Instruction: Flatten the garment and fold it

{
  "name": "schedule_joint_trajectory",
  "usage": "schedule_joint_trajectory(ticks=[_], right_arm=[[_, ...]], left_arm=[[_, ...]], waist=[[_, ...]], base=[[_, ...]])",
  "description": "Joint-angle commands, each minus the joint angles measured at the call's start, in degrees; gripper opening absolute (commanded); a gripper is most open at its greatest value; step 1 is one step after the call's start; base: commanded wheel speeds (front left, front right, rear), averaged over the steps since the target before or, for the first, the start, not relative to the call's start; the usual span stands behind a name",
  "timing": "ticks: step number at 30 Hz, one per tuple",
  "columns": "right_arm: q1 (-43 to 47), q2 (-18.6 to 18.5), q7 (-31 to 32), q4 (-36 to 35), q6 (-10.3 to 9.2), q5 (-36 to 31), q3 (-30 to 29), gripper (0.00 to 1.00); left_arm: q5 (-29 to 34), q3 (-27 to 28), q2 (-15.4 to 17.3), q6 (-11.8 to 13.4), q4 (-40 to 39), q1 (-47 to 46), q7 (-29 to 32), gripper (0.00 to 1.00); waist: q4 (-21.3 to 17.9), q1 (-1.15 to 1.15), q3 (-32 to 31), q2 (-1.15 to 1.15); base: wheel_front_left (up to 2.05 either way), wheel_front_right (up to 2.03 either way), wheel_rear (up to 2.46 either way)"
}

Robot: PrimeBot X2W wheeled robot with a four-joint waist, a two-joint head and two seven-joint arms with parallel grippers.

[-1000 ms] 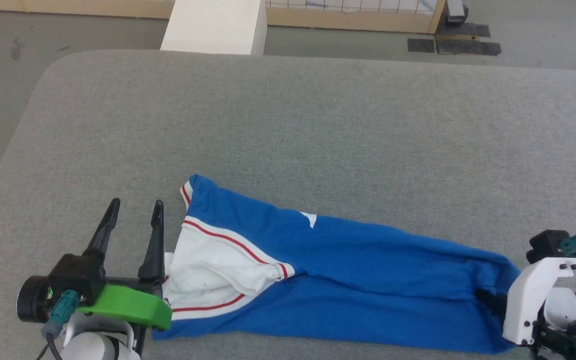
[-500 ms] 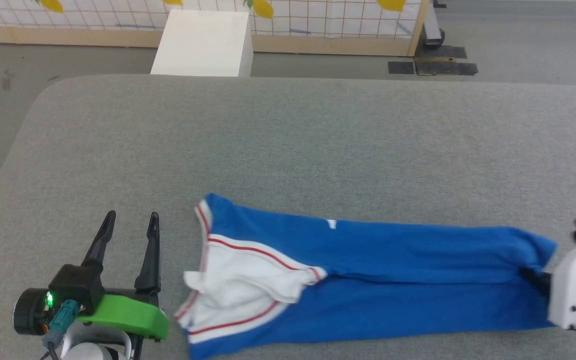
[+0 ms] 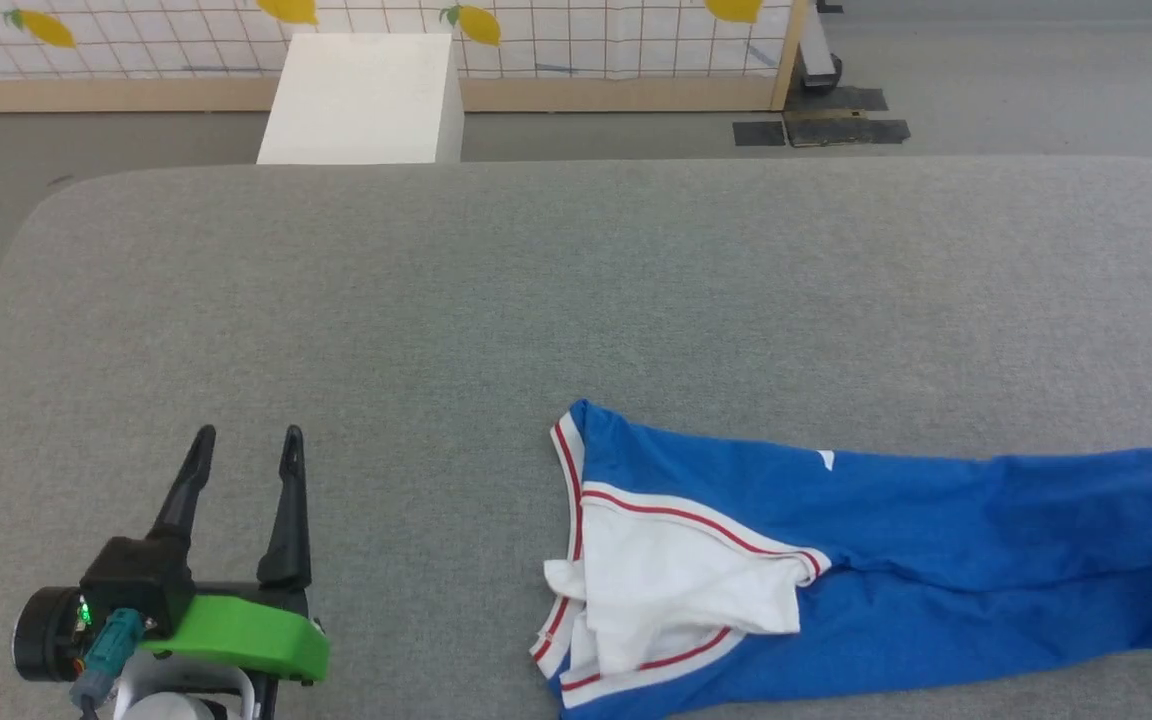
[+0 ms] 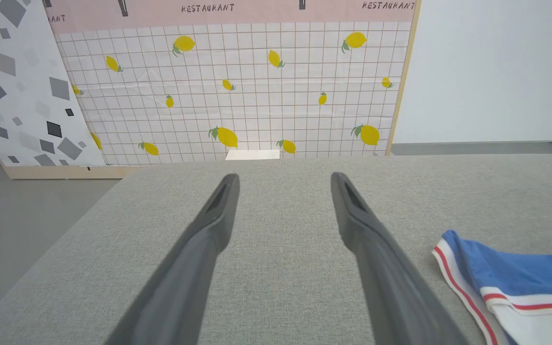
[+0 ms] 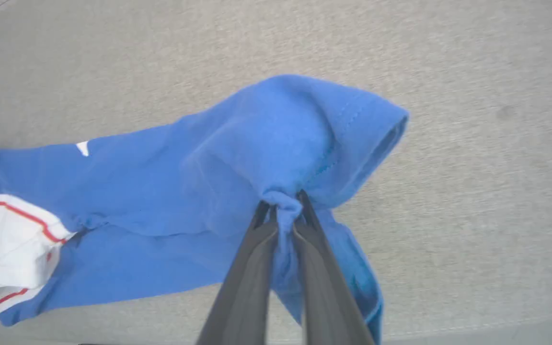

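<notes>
The garment (image 5: 151, 182) is clamped by the right claw (image 5: 281, 205). The left claw (image 3: 248, 436) is held apart, the garment well to its right.

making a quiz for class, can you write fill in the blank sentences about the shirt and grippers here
The right gripper is ____ on the shirt.
The left gripper is ____ and holds nothing.
The shirt's sleeve is ____ with red stripes.
The table under it is ____.
Missing words: shut, open, white, grey.
</notes>
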Motion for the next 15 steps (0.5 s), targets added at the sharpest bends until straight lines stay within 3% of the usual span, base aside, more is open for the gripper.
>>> schedule_joint_trajectory(ticks=[1,9,15], right_arm=[[-1.03,2.14,2.21,-1.23,-0.08,1.96,0.79,0.00],[-3.51,15.09,12.95,-6.89,-0.08,19.53,6.17,0.00],[-5.37,21.02,16.32,-7.37,-0.08,24.33,12.87,0.00]], left_arm=[[0.39,0.46,-0.40,0.23,-0.43,0.73,-0.26,1.00],[0.67,1.10,-1.09,-0.32,-0.25,1.05,-0.26,1.00],[0.81,0.76,-1.09,-0.76,-0.25,0.34,-0.25,1.00]], waist=[[-0.36,0.00,0.04,0.68],[-0.50,0.00,-0.06,0.68],[0.07,0.00,0.41,0.68]], base=[[0.00,0.00,0.00],[0.00,0.00,0.00],[0.00,0.00,0.00]])
